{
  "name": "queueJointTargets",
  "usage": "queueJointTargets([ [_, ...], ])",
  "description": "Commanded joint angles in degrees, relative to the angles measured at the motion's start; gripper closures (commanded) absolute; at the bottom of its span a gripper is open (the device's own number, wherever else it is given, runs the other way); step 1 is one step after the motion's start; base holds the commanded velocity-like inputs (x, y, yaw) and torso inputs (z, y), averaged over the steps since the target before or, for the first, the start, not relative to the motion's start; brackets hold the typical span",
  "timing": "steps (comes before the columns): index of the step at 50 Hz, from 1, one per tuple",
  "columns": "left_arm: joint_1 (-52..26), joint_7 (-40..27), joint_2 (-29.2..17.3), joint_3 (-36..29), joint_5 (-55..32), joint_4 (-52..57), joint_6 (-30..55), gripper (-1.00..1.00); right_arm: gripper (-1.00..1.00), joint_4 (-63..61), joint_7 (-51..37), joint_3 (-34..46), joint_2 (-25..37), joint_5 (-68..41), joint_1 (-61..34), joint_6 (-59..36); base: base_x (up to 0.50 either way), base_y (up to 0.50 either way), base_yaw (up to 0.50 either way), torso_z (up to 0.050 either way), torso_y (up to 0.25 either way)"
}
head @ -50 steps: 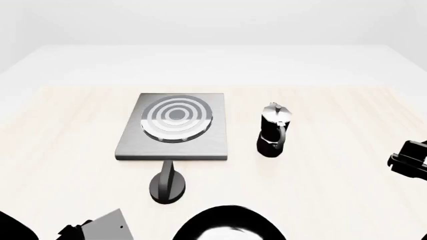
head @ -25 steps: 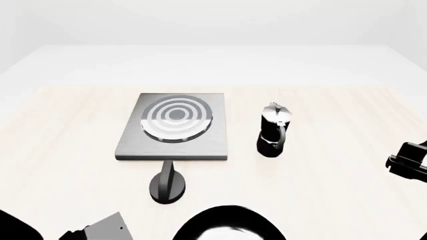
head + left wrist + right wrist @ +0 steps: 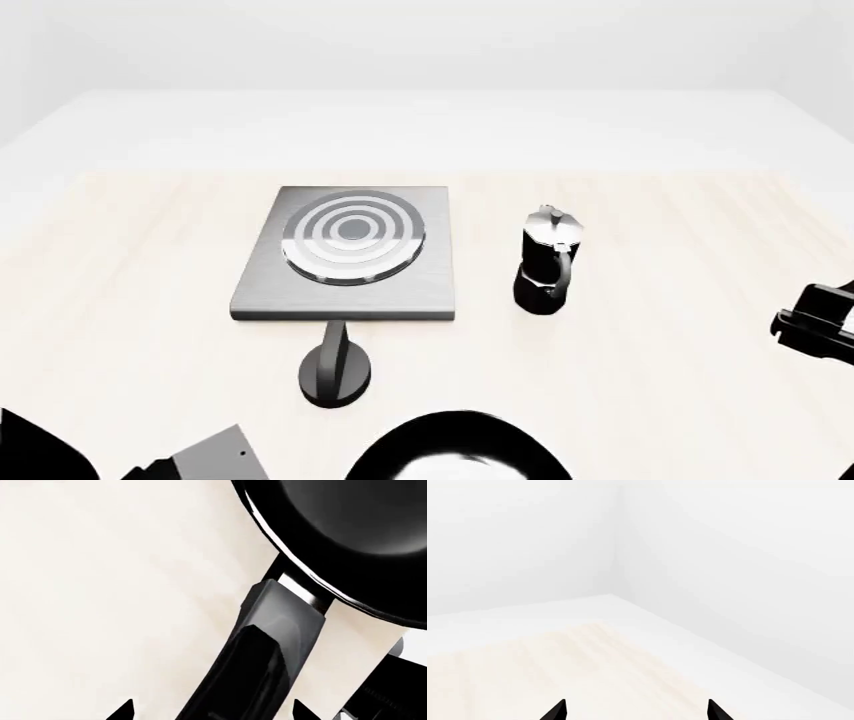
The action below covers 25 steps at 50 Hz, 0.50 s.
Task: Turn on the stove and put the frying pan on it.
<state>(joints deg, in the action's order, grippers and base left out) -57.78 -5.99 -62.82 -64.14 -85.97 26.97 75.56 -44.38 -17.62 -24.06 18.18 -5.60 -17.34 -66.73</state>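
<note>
Both tools gape: the left tool straddles the frying pan handle, the right tool faces the wall.

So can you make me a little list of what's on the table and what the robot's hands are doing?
stove: flat grey slab with ringed burner, nothing on it
knob: black, just in front of the stove
moka pot: upright, right of the stove
frying pan: near table edge, partly out of view
left end effector: open, tips either side of the pan handle
right end effector: open, holding nothing
</note>
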Motion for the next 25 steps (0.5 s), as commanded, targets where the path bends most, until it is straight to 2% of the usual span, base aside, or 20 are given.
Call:
queueJointTargets([
  [1, 0.6, 2.0, 0.5, -1.1, 3.3, -0.6, -0.8, -1.00, -1.00, 0.1, -0.1, -0.1, 0.0, -0.1, 0.1, 0.2, 0.00, 0.00, 0.00, 0.000, 0.000],
  [2, 0.6, 2.1, 0.5, -1.3, 3.0, -0.4, -0.4, 1.00, -1.00, 0.1, -0.2, 0.0, 0.0, -0.1, 0.1, 0.3, 0.00, 0.00, 0.00, 0.000, 0.000],
  [9, -0.1, 1.7, 0.0, -1.0, 2.8, 0.2, -0.2, 1.00, -1.00, -0.1, -0.3, -0.1, -0.1, -0.3, 0.1, 0.1, 0.00, 0.00, 0.00, 0.000, 0.000],
  [18, -3.7, 4.8, -0.8, -1.2, 4.7, 4.8, 2.3, 1.00, -1.00, -0.5, -0.4, -0.4, 0.1, -0.4, -0.3, -0.4, 0.00, 0.00, 0.00, 0.000, 0.000],
  [23, -10.9, 2.9, -2.0, 2.2, -2.3, 10.4, 5.9, 1.00, -1.00, -0.6, -0.5, -0.5, 0.1, -0.5, -0.5, -0.6, 0.00, 0.00, 0.00, 0.000, 0.000],
  [25, -15.1, 0.7, -2.4, 3.7, -8.1, 12.2, 7.8, 1.00, -1.00, -0.8, -0.5, -0.5, 0.3, -0.6, -0.7, -0.9, 0.00, 0.00, 0.00, 0.000, 0.000],
])
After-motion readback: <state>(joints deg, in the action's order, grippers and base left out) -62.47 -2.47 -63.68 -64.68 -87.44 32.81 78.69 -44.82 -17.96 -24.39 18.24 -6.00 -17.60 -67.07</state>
